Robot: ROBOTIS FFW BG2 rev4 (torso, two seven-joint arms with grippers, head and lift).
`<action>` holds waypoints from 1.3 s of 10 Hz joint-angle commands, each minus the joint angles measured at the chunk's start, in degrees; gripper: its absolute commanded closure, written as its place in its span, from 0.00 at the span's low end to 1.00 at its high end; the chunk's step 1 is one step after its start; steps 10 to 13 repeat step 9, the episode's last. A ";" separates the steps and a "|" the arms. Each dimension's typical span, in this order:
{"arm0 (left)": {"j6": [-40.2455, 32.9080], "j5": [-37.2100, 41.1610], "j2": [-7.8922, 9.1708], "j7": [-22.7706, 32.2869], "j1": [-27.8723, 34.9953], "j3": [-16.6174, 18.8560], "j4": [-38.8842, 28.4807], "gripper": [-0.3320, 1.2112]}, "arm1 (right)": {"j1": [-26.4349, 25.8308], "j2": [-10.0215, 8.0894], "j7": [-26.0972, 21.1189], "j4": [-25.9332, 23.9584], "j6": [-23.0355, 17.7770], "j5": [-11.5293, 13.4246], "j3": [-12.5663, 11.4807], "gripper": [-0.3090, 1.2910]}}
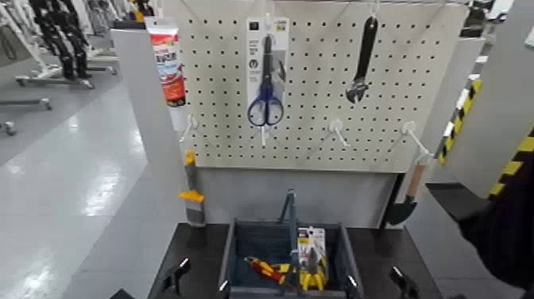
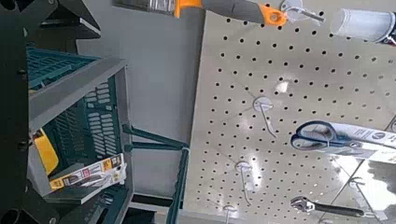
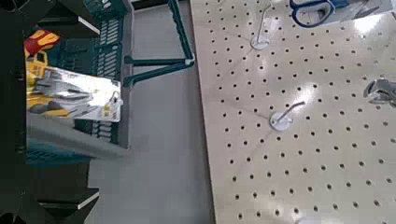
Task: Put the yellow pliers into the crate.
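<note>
Yellow pliers: the yellow pliers lie inside the crate, right of its central handle bar; the handles point to the near side and the printed card extends to the far side.
Pliers' jaws: dark grey, lying against the card, farther off than the yellow handles.
Crate: dark slate-blue, upright on the black surface, just in front of the pegboard; handle bar raised.
Other crate contents: a red-and-yellow tool lies left of the pliers, partly hidden by the handle bar.
Left gripper: the left gripper is at the near left side of the crate; its fingers stand open, apart from each other, with nothing between them but part of the crate's side region.
Right gripper: the right gripper is at the near right side of the crate; fingers wide open, gripping nothing. The pliers are apart from them.
Board, upper left: a red-and-white tube.
Board, centre left: blue-handled scissors on a white card, handles down.
Board, right of centre: an adjustable wrench, black handle up, head down.
Board, lower left: a grey tool with orange parts, hanging upright; exact kind, cannot tell.
Board, lower right: a small trowel, wooden handle up, dark green blade down.
Hooks: white; one is between the scissors and the trowel.
</note>
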 commanded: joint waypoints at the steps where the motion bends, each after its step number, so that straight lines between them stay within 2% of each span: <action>1: 3.74 -1.72 -0.37 0.33 2.76 2.20 -4.35 0.30 | 8.63 0.35 -9.44 -3.33 -8.43 3.21 2.04 0.28; 2: 5.32 -2.87 -0.54 0.68 3.81 3.08 -6.19 0.30 | 10.74 1.14 -12.34 -3.95 -8.60 4.27 2.39 0.30; 3: 6.20 -3.04 -0.72 0.86 4.69 3.43 -7.25 0.30 | 11.18 1.49 -12.61 -3.95 -7.99 4.27 2.48 0.31; 8: 8.05 -3.75 -1.69 1.56 6.45 4.75 -9.45 0.30 | 10.83 1.23 -13.40 -3.95 -7.46 5.06 3.36 0.31; 13: 8.05 -3.75 -1.69 1.56 6.45 4.84 -9.53 0.30 | 10.83 1.05 -13.40 -4.12 -7.20 5.06 3.36 0.31</action>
